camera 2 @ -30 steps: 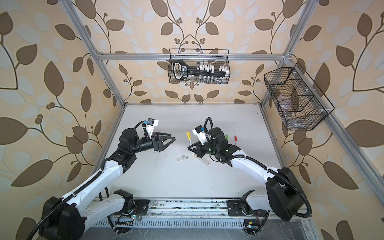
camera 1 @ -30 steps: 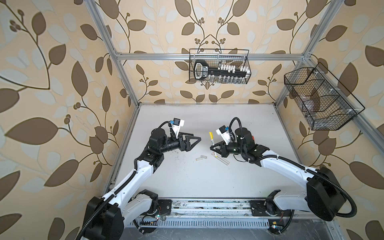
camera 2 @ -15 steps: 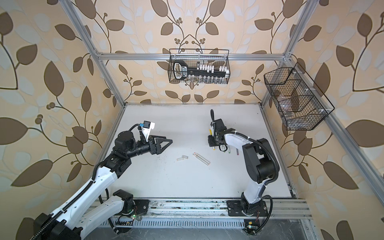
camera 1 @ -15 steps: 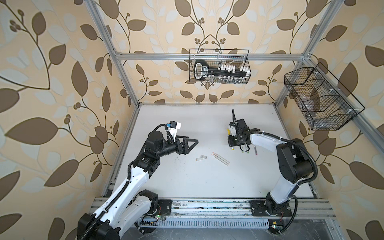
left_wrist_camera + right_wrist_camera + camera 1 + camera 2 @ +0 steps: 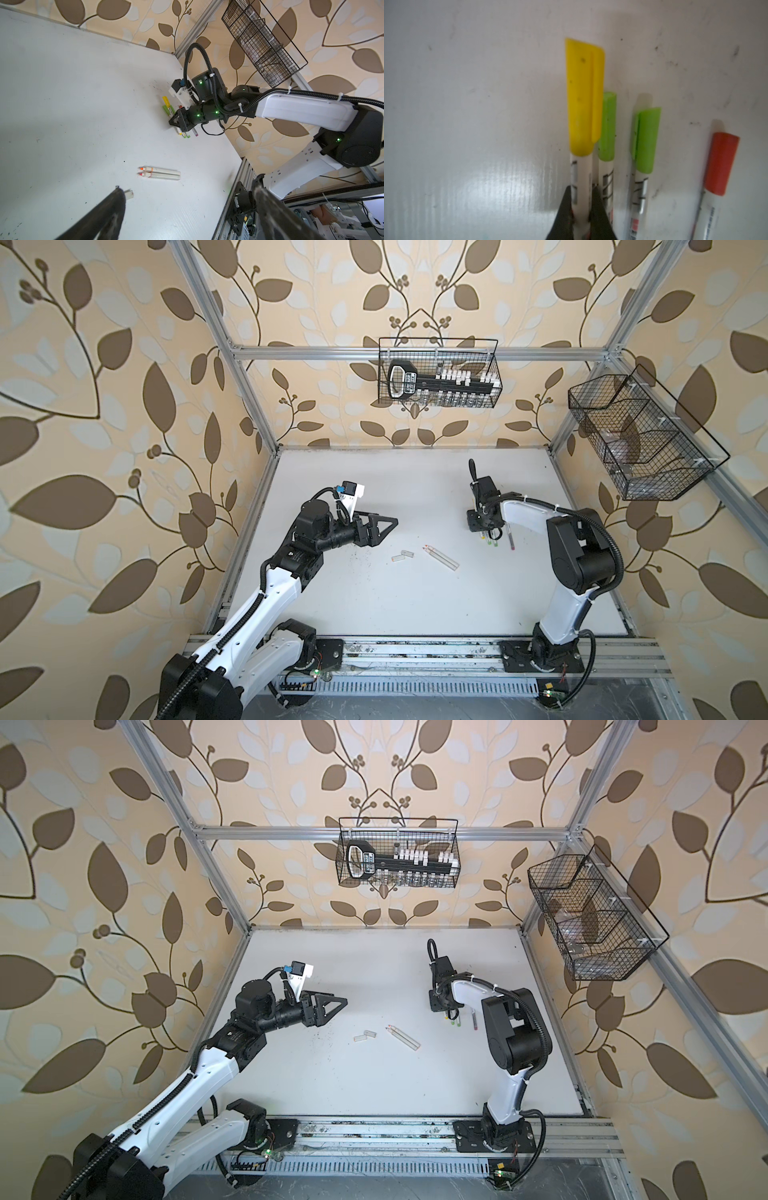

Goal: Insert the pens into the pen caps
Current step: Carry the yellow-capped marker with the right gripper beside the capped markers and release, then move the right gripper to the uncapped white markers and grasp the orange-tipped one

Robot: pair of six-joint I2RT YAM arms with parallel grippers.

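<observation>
The right fingers [image 5: 563, 216] carried the yellow-capped pen [image 5: 581, 124] beside capped pens [image 5: 646, 143].

Both top views look down from high above the near edge, taking in the whole table [image 5: 374, 605], almost the same picture twice. My left wrist camera looks across that table from a distance at the right arm [image 5: 301, 110]. My right wrist camera sits right against the yellow-capped pen [image 5: 581, 170], which the left wrist view also catches.
</observation>
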